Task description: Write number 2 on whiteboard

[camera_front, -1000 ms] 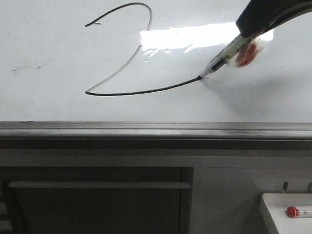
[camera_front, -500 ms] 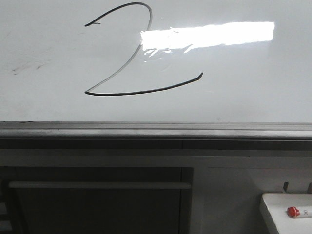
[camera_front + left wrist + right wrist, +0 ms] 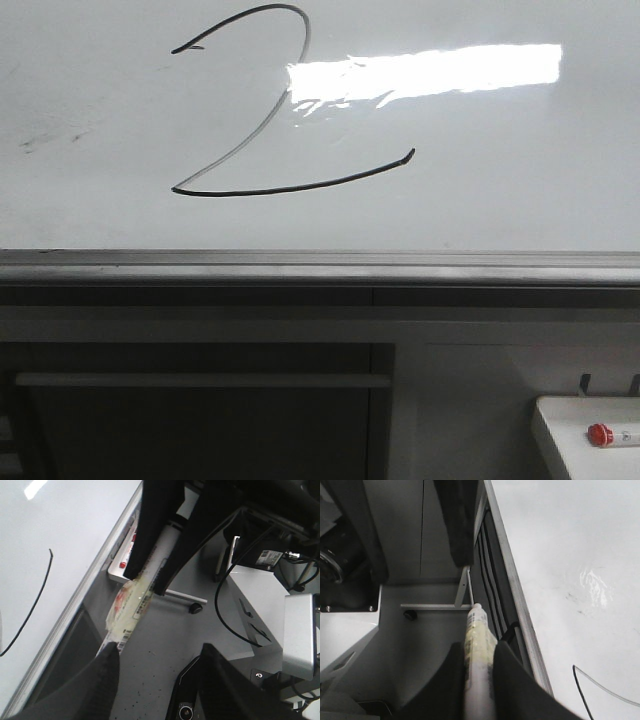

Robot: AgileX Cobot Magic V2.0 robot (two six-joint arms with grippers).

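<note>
Frontally, the number 2 (image 3: 262, 110) stands complete on the whiteboard (image 3: 520, 190), above the grey ledge (image 3: 320, 266): curved top, faint diagonal crossing the bright reflection (image 3: 425, 72), dark base stroke with an upturned end. No arm appears in this view, so the writing step looks finished; a good close keeps the tip clear of the board so no stray mark lands. At the lower right corner a white tray (image 3: 560, 435) holds a red-capped marker (image 3: 612, 434), cut off by the frame edge.

Left wrist view: the left gripper (image 3: 159, 677) stands with its fingers apart and nothing between them. Beyond it, dark fingers, apparently the other arm's, clamp a tape-wrapped marker (image 3: 131, 607) off the board, over the floor. Only the base stroke's end shows here.

Right wrist view: the right gripper (image 3: 476, 680) is clamped on a pale marker body (image 3: 477, 645), beside the ledge and apart from the board. Its writing tip is hidden, so whether it is capped cannot be told.
</note>
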